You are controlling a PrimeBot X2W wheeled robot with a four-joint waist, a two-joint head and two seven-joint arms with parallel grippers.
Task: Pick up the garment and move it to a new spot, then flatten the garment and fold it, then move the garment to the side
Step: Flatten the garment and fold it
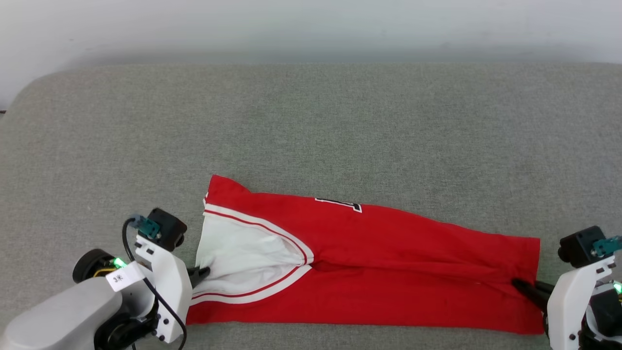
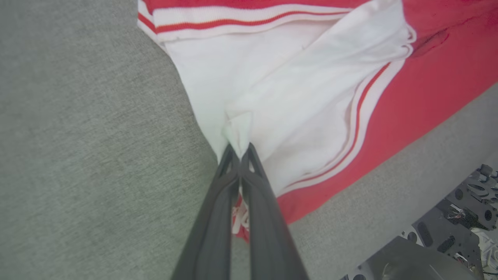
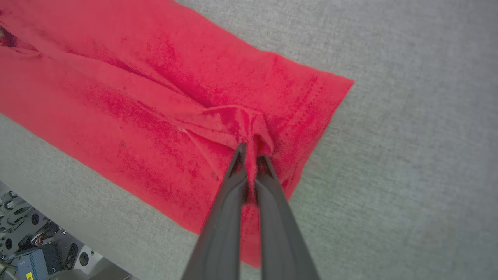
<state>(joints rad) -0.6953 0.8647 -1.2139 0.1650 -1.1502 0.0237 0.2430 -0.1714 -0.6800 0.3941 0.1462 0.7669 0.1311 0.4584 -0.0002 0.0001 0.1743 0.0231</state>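
Head cam: I've got the garment [image 1: 388, 253] lying as a long red strip, L to R, across the near part of the grey padded surface [image 1: 311, 121]. The white sleeve [image 1: 238, 253] w/ its red-white striped trim [image 1: 252, 291] is at the L end. A sliver of black white-edged lettering [image 1: 340, 204] peeks out at the far edge. The L gripper [image 1: 201, 274] has its tips on the white cloth at the sleeve end. The R gripper [image 1: 517, 283] has its tips on the red cloth at the opposite end, by the hem.

L wrist cam: the L gripper [image 2: 240, 149] has its fingers pressed together, pinching a small peak of white sleeve fabric at the tips. The trim curves off to the R of frame w/ the red body beyond it, and grey surface fills the L. Part of the robot base [image 2: 447, 233] is in the lower R corner.

R wrist cam: the R gripper [image 3: 249, 151] is narrow, jaws closed on a bunched pleat of red cloth close to the garment's end edge. Creases run away from the pinch twd upper L. Grey surface is on the R, and base hardware sits in the lower L corner.
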